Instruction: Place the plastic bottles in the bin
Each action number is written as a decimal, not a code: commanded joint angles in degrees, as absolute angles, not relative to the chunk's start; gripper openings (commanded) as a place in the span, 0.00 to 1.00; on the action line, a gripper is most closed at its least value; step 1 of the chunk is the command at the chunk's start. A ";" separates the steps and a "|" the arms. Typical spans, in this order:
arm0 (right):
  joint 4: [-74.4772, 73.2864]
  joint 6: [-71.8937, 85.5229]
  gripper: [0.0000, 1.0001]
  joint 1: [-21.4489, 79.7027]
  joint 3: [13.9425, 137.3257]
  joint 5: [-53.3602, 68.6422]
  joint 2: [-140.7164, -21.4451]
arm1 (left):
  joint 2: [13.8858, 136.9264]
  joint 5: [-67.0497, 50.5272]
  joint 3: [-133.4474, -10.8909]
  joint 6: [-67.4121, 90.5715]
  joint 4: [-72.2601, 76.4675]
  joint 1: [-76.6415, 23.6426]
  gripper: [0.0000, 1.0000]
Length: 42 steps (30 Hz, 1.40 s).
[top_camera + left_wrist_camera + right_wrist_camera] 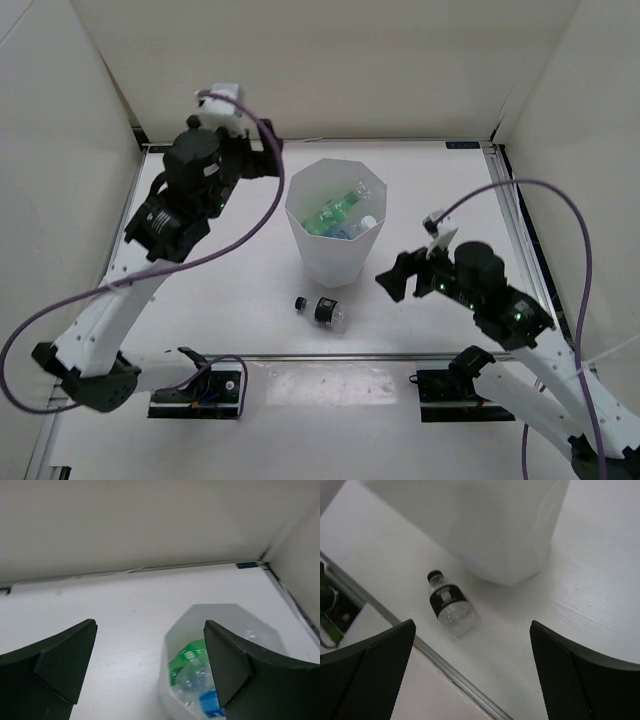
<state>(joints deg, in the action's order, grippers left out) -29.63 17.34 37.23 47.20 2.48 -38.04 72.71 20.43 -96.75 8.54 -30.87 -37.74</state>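
Jaws stood wide and empty on both the left gripper and the right gripper, so for the black-labelled bottle lying on the bench just near of the bin, the right looked best placed to straddle its middle crosswise.

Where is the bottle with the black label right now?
In the top view, the black-label bottle lies on its side at the bin's near side, left of the right hand.

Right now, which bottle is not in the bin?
The black-labelled bottle, lying on its side just outside the bin; the green bottle and the rest are inside it.
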 commanded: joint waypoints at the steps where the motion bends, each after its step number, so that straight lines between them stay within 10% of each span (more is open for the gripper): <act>1: -18.90 12.31 0.98 42.69 39.31 3.69 -33.41 | 68.66 32.16 -86.42 12.28 -32.43 -36.21 1.00; 10: -3.01 5.72 0.96 60.72 28.13 -6.14 -42.88 | 54.51 29.80 -60.84 23.46 -33.83 -26.64 1.00; 26: 17.31 5.62 0.97 65.74 28.30 -3.08 -69.95 | 55.37 25.32 -58.97 23.55 -44.03 -20.04 1.00; 36: 1.71 9.66 0.49 65.74 30.93 -2.55 -68.32 | 55.29 25.31 -58.98 23.91 -45.18 -19.51 1.00; 42: -19.54 11.69 0.39 70.30 41.98 -9.30 -53.03 | 53.70 26.46 -57.04 29.17 -43.86 -18.37 1.00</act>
